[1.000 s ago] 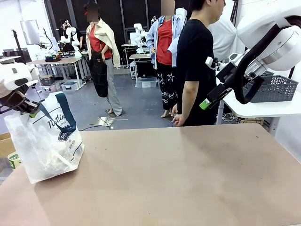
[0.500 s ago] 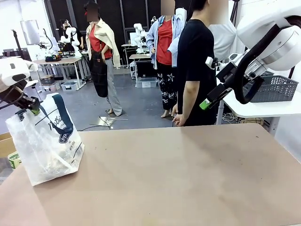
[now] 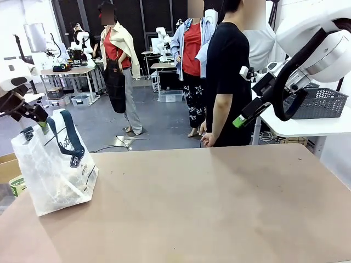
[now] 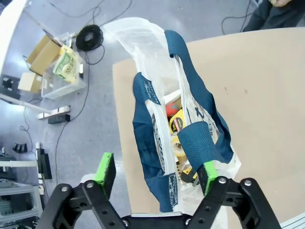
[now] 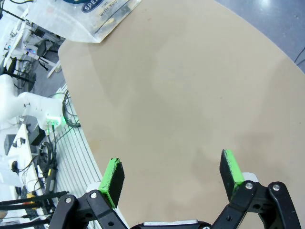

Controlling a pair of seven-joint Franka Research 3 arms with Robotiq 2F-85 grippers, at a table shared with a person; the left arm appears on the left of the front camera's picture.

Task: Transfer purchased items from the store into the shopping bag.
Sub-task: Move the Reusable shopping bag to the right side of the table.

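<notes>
Shopping bag stands loaded on the worktop — your left gripper spread wide above its handles, right gripper wide too — lift straight clear, don't snag a strap.

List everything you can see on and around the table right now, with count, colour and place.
shopping bag: one, clear plastic with navy handles, table's left end
purchased items: several, yellow, red and brown, inside the bag
table: one, brown, foreground
mesh basket: one, dark grey, white side table at right
person: one, black shirt, far side of table
left gripper: open, above the bag's handles
right gripper: open, raised over bare table
</notes>
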